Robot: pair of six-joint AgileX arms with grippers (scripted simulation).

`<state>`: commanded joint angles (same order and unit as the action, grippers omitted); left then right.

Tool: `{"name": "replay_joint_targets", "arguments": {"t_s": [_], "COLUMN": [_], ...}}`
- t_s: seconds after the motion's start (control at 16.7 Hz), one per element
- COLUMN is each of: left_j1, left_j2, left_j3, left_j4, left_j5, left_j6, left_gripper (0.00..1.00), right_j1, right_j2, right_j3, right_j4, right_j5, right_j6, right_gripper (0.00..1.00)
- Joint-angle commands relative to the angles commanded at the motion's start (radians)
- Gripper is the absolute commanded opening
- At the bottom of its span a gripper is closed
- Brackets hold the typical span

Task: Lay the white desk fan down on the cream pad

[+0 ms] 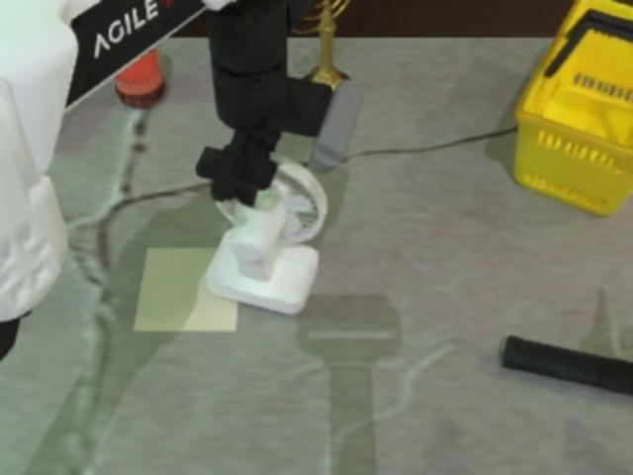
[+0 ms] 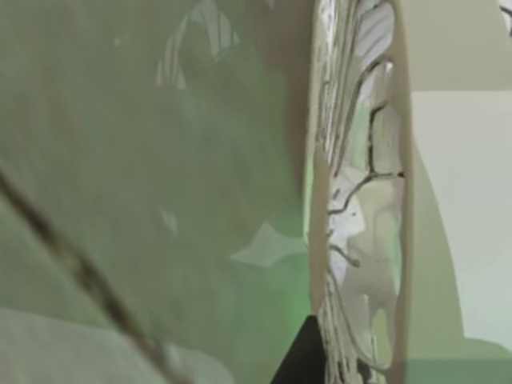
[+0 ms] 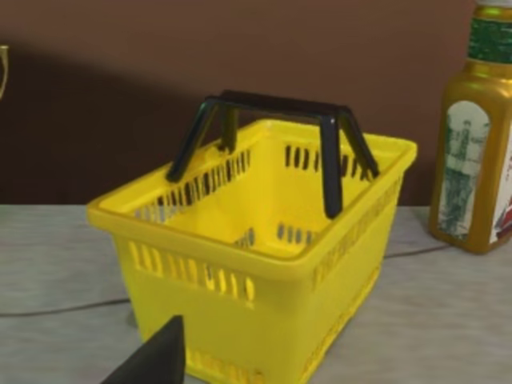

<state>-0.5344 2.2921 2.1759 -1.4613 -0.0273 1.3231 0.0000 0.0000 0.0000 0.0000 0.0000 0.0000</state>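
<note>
The white desk fan (image 1: 265,259) stands with its rounded square base over the right edge of the cream pad (image 1: 178,290). I cannot tell whether the base touches the pad. My left gripper (image 1: 240,176) reaches down from the back and is shut on the fan's round wire-cage head. The left wrist view shows the cage (image 2: 360,200) edge-on, right against one dark fingertip (image 2: 300,362). My right gripper is outside the top view, parked and open. Only one of its fingertips (image 3: 162,352) shows in the right wrist view, and it holds nothing.
A gold stand (image 1: 326,54) sits just behind the fan. An orange-red object (image 1: 140,79) is at the back left. A yellow basket (image 1: 579,124) stands at the back right, beside a gold bottle (image 3: 474,152). A black cylinder (image 1: 566,364) lies at the right.
</note>
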Motion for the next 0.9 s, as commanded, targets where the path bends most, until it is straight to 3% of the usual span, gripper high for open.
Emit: {"name": "replay_joint_targets", "arguments": {"t_s": [0.24, 0.9], "left_j1": [0.000, 0.001], "left_j2": [0.000, 0.000], "left_j3": [0.000, 0.017], "left_j4": [0.000, -0.015], "left_j5": [0.000, 0.000], "left_j6": [0.000, 0.002], "left_gripper": [0.02, 0.00], "right_j1": [0.000, 0.000], "right_j2": [0.000, 0.000], "right_j3": [0.000, 0.000], "right_j4": [0.000, 0.000], "right_j5": [0.000, 0.000], "right_j6": [0.000, 0.000], "right_gripper": [1.00, 1.00]}}
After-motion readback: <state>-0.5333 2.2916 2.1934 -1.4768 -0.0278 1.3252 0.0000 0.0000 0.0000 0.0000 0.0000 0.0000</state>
